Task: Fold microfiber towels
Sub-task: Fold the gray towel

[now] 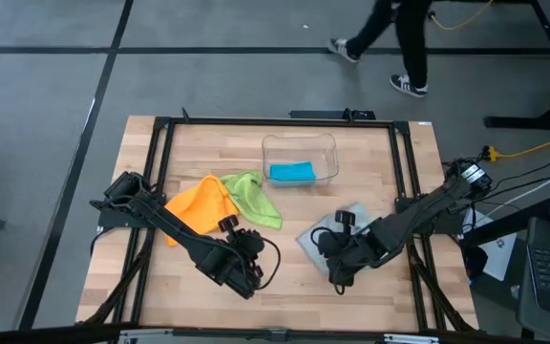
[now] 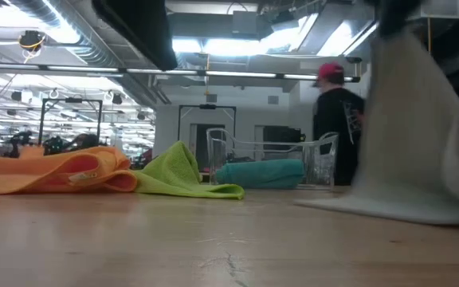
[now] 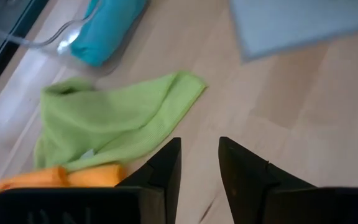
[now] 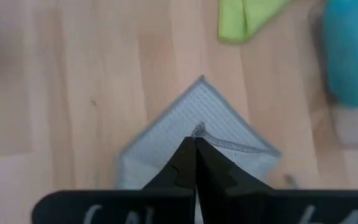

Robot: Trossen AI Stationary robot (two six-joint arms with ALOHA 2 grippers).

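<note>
Right hand (image 4: 194, 144) was clamped on the grey towel (image 4: 199, 121), right of centre on the surface (image 1: 285, 291). Left hand (image 3: 199, 163) hovered near-centre, narrowly parted, empty. Green towel (image 1: 253, 196) and orange towel (image 1: 200, 203) lay left; teal towel (image 1: 290, 172) sat in the bin (image 1: 299, 143)

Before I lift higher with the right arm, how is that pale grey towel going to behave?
Probably floppy: the grey towel is pinched at its edge by the right gripper, and in the low view it drapes down in a limp sheet. It looks light and thin, so it should rise easily. The free part may drag on the table and unfold.
</note>
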